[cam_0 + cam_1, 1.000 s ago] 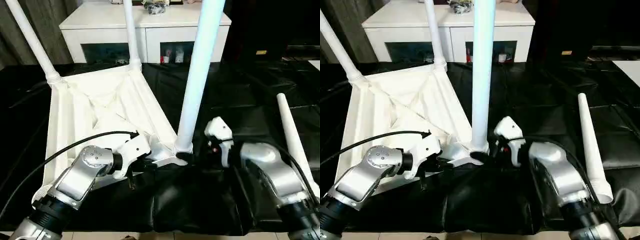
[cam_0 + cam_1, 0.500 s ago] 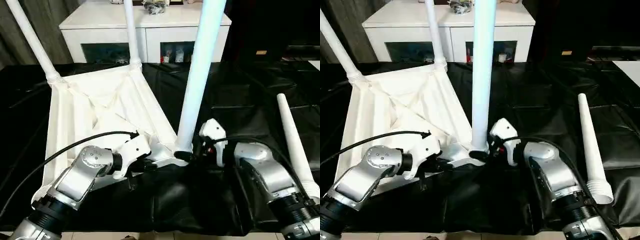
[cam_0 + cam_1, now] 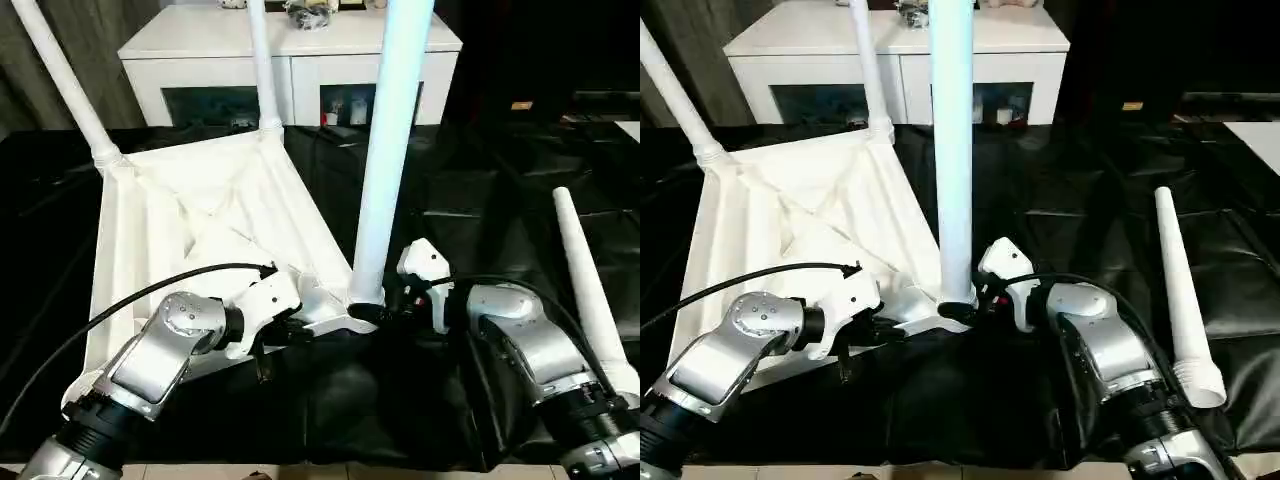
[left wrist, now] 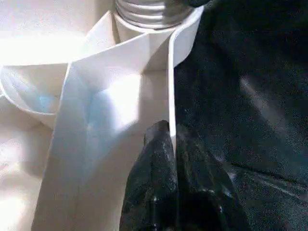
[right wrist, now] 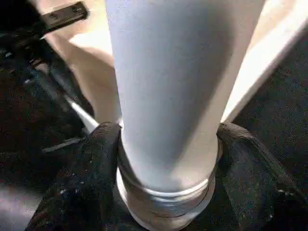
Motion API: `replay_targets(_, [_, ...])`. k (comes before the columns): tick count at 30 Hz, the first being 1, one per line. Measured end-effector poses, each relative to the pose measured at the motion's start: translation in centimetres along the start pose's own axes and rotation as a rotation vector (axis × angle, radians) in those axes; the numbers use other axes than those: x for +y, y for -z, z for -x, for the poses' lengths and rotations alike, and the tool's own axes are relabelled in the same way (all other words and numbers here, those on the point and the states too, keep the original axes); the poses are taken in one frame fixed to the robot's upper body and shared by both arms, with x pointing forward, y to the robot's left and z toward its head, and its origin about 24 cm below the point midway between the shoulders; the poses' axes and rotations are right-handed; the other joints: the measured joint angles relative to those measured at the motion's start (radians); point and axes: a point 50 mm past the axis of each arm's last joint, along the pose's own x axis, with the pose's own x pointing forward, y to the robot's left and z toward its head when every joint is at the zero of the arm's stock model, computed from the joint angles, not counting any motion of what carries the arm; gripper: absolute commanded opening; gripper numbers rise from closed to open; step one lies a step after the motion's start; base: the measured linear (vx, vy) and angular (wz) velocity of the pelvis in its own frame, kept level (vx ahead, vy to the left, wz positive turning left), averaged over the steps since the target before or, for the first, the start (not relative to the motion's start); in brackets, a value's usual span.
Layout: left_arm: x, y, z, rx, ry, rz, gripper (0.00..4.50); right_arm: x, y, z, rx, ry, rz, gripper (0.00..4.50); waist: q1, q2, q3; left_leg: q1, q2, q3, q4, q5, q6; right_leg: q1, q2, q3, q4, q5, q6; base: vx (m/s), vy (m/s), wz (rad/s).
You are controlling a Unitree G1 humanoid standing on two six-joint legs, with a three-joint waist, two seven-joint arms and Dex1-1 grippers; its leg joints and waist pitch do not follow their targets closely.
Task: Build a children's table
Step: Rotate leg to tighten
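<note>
Right claw (image 5: pixel 163 192) grips upright leg (image 3: pixel 385 160) — left claw (image 4: pixel 174 159) pinches tabletop rim (image 4: pixel 172 82).

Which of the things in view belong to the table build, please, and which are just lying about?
Job:
- upturned table top
- near leg, right fingers at its base
- loose leg on the black cloth

Lying about:
- white cabinet

White table leg (image 5: pixel 168 96), right hand (image 5: pixel 166 202) fingers (image 5: pixel 86 178) clasping its ribbed base
</note>
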Motion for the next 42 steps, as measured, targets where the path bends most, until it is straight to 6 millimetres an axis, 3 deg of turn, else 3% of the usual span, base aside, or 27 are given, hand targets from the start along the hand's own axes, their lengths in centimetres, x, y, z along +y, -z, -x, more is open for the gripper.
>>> replay_targets(5, [0.5, -1.1, -2.7, -0.041, -0.145, 0.123, 0.0, -1.0, 0.4, -1.6, -0.029, 0.294, -0.149, 2.7, -0.023, 0.003, -0.003, 0.003, -0.001, -0.001, 0.002, 0.0, 0.0, 0.003, 0.0, 0.0, 0.0, -0.002, 0.003, 0.0, 0.0, 0.0])
replay_targets(12, [0.7, -2.7, -6.4, -0.04, -0.276, 0.263, 0.0, -1.6, 0.7, -3.9, 0.012, 0.635, -0.279, 2.7, -0.037, 0.016, -0.013, 0.01, -0.003, -0.006, 0.001, 0.0, 0.0, 0.012, -0.001, -0.005, -0.015, -0.003, 0.005, 0.0, 0.0, 0.0])
replay_targets(15, [0.5, -3.5, -8.2, -0.033, -0.323, 0.309, 0.0, -1.7, 0.6, -5.7, 0.028, 0.811, -0.368, 2.7, -0.057, 0.03, -0.01, 0.021, -0.001, -0.018, -0.003, -0.001, 0.0, 0.031, -0.005, -0.034, -0.044, -0.004, 0.006, -0.056, 0.026, 0.0])
replay_targets(16, [0.4, -3.6, -8.5, -0.031, -0.33, 0.316, 0.0, -1.7, 0.5, -5.9, 0.031, 0.838, -0.377, 2.7, -0.062, 0.038, -0.008, 0.02, 0.0, -0.028, -0.008, -0.001, 0.001, 0.051, -0.004, -0.055, -0.054, -0.012, 0.005, 0.0, 0.0, 0.0])
replay_targets(17, [0.4, -3.7, -8.6, -0.03, -0.335, 0.313, 0.0, -1.7, 0.2, -6.2, 0.031, 0.845, -0.372, 2.7, -0.058, 0.038, -0.004, 0.018, 0.001, -0.028, -0.011, -0.001, 0.001, 0.053, -0.008, -0.056, -0.017, -0.038, -0.013, -0.079, 0.027, 0.05])
replay_targets(18, [0.3, -3.6, -8.6, -0.023, -0.335, 0.307, 0.0, -1.7, 0.3, -6.3, 0.039, 0.855, -0.372, 2.7, -0.054, 0.027, -0.006, 0.019, -0.001, -0.011, -0.013, -0.001, 0.001, 0.056, -0.014, -0.048, 0.035, -0.062, -0.034, -0.079, 0.027, 0.05])
replay_targets(19, [0.5, -3.6, -8.5, -0.02, -0.34, 0.292, 0.0, -1.6, 0.2, -6.5, 0.036, 0.846, -0.377, 2.7, -0.046, -0.006, -0.015, 0.026, -0.011, 0.01, -0.015, -0.002, 0.0, 0.045, -0.023, -0.017, 0.052, -0.065, 0.004, -0.013, -0.063, 0.11])
replay_targets(20, [0.6, -3.5, -8.3, -0.015, -0.343, 0.284, 0.0, -1.6, 0.2, -6.5, 0.03, 0.834, -0.382, 3.26, -0.042, -0.011, -0.016, 0.025, -0.017, 0.006, -0.006, -0.015, -0.007, 0.036, -0.028, -0.013, 0.052, -0.063, 0.015, 0.05, -0.069, -0.14])
replay_targets(21, [0.5, -3.3, -8.3, -0.016, -0.341, 0.284, 0.0, -1.6, 0.1, -6.6, 0.021, 0.822, -0.382, 3.4, -0.036, -0.01, -0.015, 0.022, -0.018, -0.016, 0.013, -0.038, -0.006, 0.034, -0.032, -0.023, 0.051, -0.065, 0.018, 0.05, -0.069, -0.14])
replay_targets(22, [0.6, -3.2, -8.0, -0.021, -0.337, 0.278, 0.0, -1.5, 0.2, -6.6, 0.006, 0.8, -0.395, 3.4, -0.031, 0.007, -0.021, 0.011, -0.016, -0.044, 0.017, -0.035, -0.016, 0.036, -0.033, -0.044, 0.045, -0.065, 0.018, 0.082, 0.014, -0.39])
replay_targets(23, [0.8, -3.1, -7.5, -0.022, -0.338, 0.265, 0.0, -1.5, 0.6, -6.5, 0.009, 0.784, -0.404, 3.46, -0.035, 0.02, -0.026, 0.004, -0.015, -0.055, 0.017, -0.024, -0.018, 0.034, -0.03, -0.055, 0.04, -0.065, 0.018, 0.083, 0.031, -0.24])
replay_targets(24, [1.1, -3.1, -7.0, -0.024, -0.34, 0.251, 0.0, -1.2, 1.0, -6.4, 0.016, 0.763, -0.41, 3.6, -0.044, 0.019, -0.025, -0.002, -0.011, -0.058, 0.017, -0.019, -0.021, 0.028, -0.023, -0.055, 0.036, -0.06, 0.013, 0.083, 0.031, -0.24])
replay_targets(25, [1.4, -3.0, -6.5, -0.024, -0.336, 0.234, 0.0, -1.2, 1.0, -6.4, -0.003, 0.737, -0.413, 3.74, -0.049, 0.019, -0.025, -0.009, -0.008, -0.059, 0.016, -0.012, -0.022, 0.022, -0.019, -0.054, 0.027, -0.034, 0.0, 0.0, 0.0, 0.0])
replay_targets(28, [1.6, -2.7, -5.8, -0.028, -0.321, 0.211, 0.0, -1.3, 0.8, -6.2, -0.016, 0.706, -0.403, 3.94, -0.049, 0.022, -0.023, -0.012, -0.008, -0.056, 0.012, -0.009, -0.02, 0.017, -0.018, -0.054, 0.024, -0.025, -0.003, 0.0, 0.0, 0.0])
replay_targets(33, [1.3, -2.1, -4.1, -0.046, -0.23, 0.148, 0.0, -1.6, 0.4, -4.6, -0.017, 0.538, -0.27, 3.94, -0.042, 0.021, -0.018, -0.018, -0.004, -0.051, 0.002, -0.008, -0.018, 0.011, -0.017, -0.055, 0.016, -0.025, -0.004, 0.0, 0.0, 0.0])
replay_targets(37, [0.9, -1.5, -2.6, -0.051, -0.136, 0.106, 0.0, -1.3, 0.2, -2.5, -0.019, 0.361, -0.166, 3.94, -0.018, 0.021, -0.018, -0.021, 0.002, -0.043, 0.003, -0.001, -0.01, 0.009, -0.016, -0.056, 0.012, -0.026, -0.003, 0.0, 0.0, 0.0])
replay_targets(39, [0.7, -1.0, -1.8, -0.055, -0.069, 0.071, 0.0, -0.9, 0.0, -0.5, -0.017, 0.218, -0.06, 3.94, -0.007, 0.021, -0.018, -0.023, 0.002, -0.036, 0.003, -0.002, -0.008, 0.009, -0.018, -0.054, 0.008, -0.027, -0.003, 0.0, 0.0, 0.0])
replay_targets(42, [0.6, 0.0, -0.2, -0.04, 0.007, 0.049, 0.0, -0.5, 0.5, 1.6, 0.025, 0.089, 0.009, 3.94, -0.002, 0.019, -0.017, -0.02, 0.002, -0.029, 0.004, -0.004, -0.005, 0.009, -0.019, -0.049, 0.007, -0.027, -0.003, 0.0, 0.0, 0.0])
